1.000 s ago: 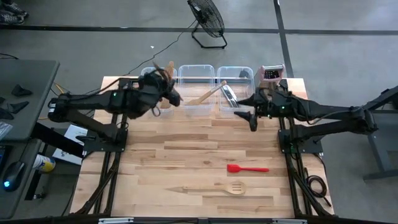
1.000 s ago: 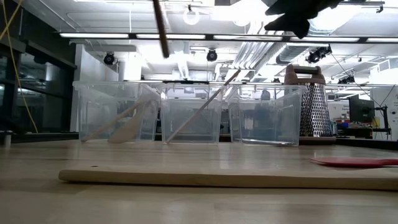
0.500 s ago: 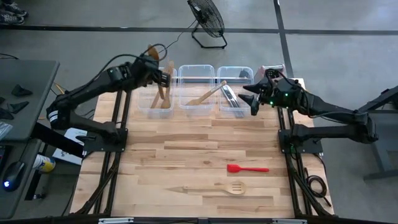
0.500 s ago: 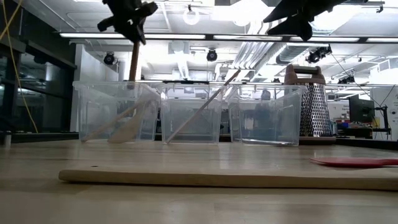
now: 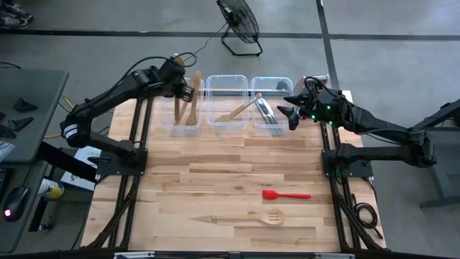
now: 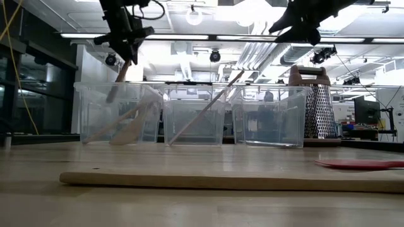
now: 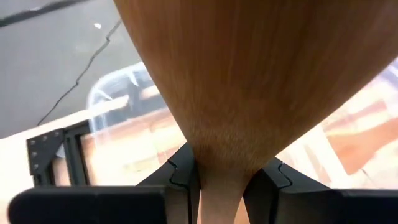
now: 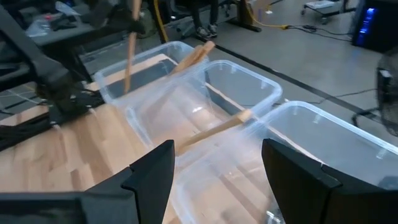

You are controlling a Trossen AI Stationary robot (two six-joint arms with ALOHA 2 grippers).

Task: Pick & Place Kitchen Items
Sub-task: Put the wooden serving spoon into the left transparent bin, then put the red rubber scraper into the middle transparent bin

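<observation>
My left gripper [image 5: 180,80] is shut on a pale wooden spoon [image 6: 118,79] above the left clear tub [image 5: 171,124]. The spoon's handle slants down into that tub, where other wooden utensils [image 5: 192,106] lean on the wall. My right gripper [image 5: 290,115] is open and empty, in the air beside the right tub [image 5: 282,80]. The middle tub holds a wooden spoon [image 5: 241,108] and the right tub holds metal tongs [image 5: 264,112]. A red spatula [image 5: 286,195] and a slotted wooden spatula [image 5: 248,217] lie flat on the table. My left gripper pinches the spoon's neck [image 7: 221,182], where the bowl narrows into the handle, between its two fingers. The handle hangs slanted below the gripper, with its lower end [image 6: 112,96] inside the left tub. Whether that end touches the tub, I cannot tell.
Three clear tubs stand in a row at the table's far edge. A metal box grater [image 6: 314,104] stands right of them, under my right arm. The wooden tabletop [image 5: 215,169] between the tubs and the two spatulas is bare.
My left gripper has carried the spoon toward the table's far left, from beside the left tub to above it, then down. The handle has tipped and its lower end has gone into the tub. My right gripper has moved toward the far edge.
</observation>
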